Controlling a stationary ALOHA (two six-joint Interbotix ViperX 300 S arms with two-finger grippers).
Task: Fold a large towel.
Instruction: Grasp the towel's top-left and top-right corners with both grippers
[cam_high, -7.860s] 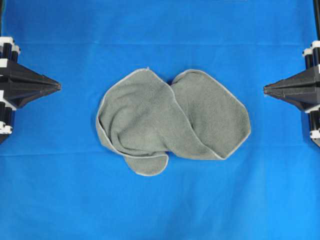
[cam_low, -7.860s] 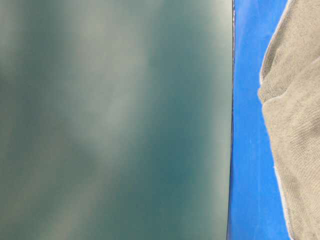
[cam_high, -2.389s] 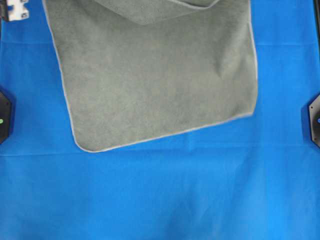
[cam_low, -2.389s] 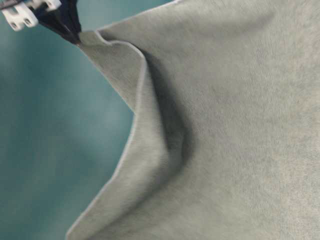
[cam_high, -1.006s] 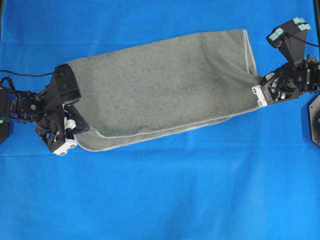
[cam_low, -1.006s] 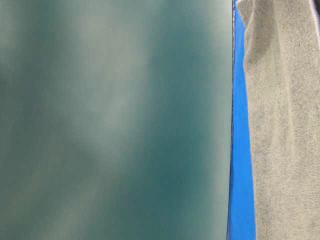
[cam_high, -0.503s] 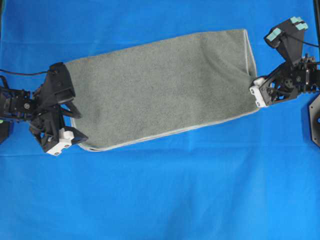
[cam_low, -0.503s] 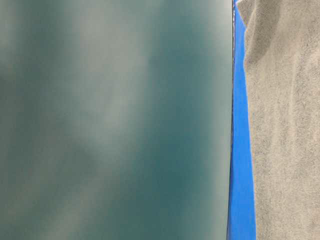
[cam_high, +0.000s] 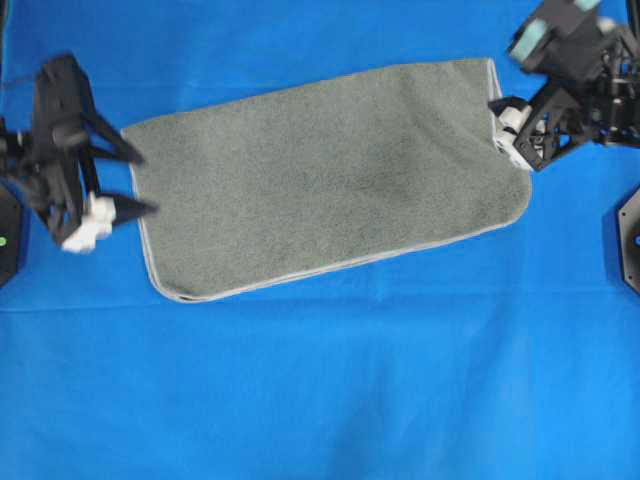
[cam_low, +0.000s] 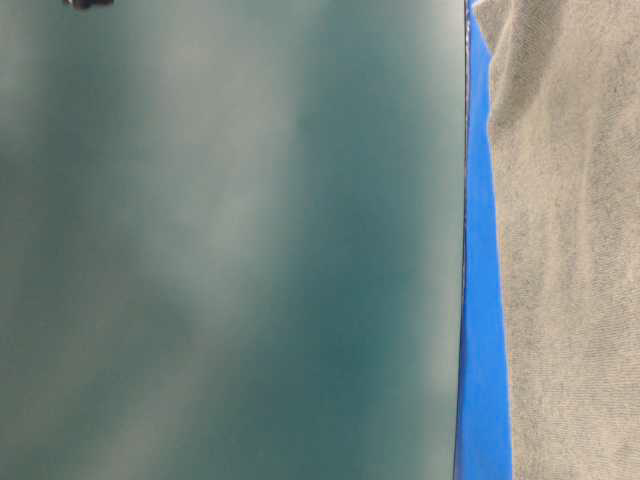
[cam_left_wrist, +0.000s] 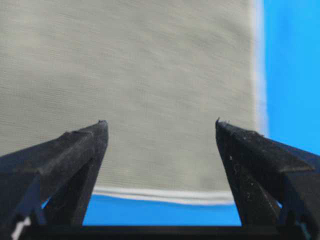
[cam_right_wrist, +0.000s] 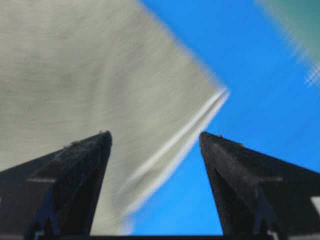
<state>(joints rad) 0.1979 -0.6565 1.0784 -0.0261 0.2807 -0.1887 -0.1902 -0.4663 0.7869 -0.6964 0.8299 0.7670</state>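
At the centre of the blue sheet (cam_high: 320, 400) lies the towel (cam_high: 330, 180), folded into a long band that slants from near-left to far-right, its pale hem running along the near edge. The left gripper (cam_high: 128, 182) sits just off the towel's left end, jaws spread wide and grasping nothing. The right gripper (cam_high: 500, 128) sits at the far-right corner, jaws likewise released.

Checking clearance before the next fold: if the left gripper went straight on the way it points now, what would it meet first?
Most likely the towel: the open left gripper points at its short hemmed end. Depth is unclear, so it may be above the cloth.
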